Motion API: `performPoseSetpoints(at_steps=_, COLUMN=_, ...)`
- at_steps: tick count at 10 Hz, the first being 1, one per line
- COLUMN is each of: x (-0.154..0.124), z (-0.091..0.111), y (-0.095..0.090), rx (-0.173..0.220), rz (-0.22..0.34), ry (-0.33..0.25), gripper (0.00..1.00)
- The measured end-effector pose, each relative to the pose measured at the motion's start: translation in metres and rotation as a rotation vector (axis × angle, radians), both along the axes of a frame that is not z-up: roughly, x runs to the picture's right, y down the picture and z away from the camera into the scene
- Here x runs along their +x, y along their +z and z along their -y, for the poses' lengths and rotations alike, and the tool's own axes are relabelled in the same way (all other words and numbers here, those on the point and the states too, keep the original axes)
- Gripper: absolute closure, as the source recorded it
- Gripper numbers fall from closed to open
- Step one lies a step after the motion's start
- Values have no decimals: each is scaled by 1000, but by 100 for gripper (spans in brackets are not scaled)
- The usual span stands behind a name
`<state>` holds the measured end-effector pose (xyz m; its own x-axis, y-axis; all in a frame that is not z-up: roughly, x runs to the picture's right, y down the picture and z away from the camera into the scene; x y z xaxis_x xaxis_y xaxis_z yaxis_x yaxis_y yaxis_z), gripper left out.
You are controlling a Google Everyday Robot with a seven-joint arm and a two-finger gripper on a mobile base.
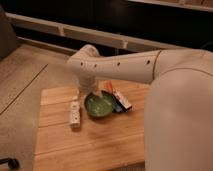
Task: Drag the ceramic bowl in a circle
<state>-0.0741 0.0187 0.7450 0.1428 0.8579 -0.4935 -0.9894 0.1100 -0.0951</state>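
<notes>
Hand reaches down over ceramic bowl (on wooden table).

Glossy cream-white arm, thick rounded links. Row of small dark holes along its side. Bulbous white shell filling right of frame. Pale gripper just left of frame centre.

I am stretching my arm from the right of the frame toward the centre, bending my wrist downward and holding my claw pointing straight down, fingers apart.
</notes>
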Motion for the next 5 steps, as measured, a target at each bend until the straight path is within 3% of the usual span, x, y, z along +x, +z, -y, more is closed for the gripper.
performPoseSetpoints(at_steps=2, x=15, z=18, y=8, rx=37, rz=-4, ry=15, gripper=35)
performPoseSetpoints(at_steps=5, x=9, z=16, y=7, rx=33, rz=5, ry=14, gripper=35)
